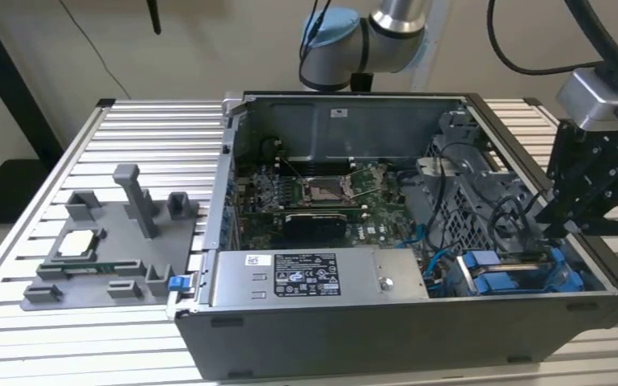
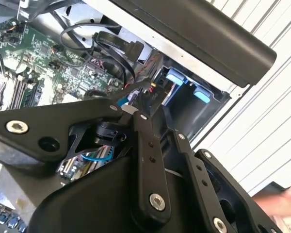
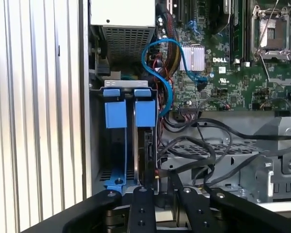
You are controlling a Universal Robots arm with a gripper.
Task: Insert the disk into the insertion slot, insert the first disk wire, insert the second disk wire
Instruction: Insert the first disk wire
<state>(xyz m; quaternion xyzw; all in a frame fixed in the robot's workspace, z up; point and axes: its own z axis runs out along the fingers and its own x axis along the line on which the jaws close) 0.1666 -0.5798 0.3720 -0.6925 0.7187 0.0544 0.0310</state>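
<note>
The disk's blue carrier stands inside the insertion slot, the grey bay at the case's front corner on the exterior view's right. Its blue tabs and blue frame show there too. A dark narrow edge runs beside the blue rails. My gripper hangs right over the bay's end, among black wires that run off across the drive cage. A black flat connector on black wires lies over the drive cage. In the exterior view my gripper reaches down at the case's wall.
A blue cable loops from the bay to the motherboard. The grey power-supply box sits beside the bay. The perforated drive cage crowds the gripper. A grey fixture plate with parts lies outside the case, on the exterior view's left.
</note>
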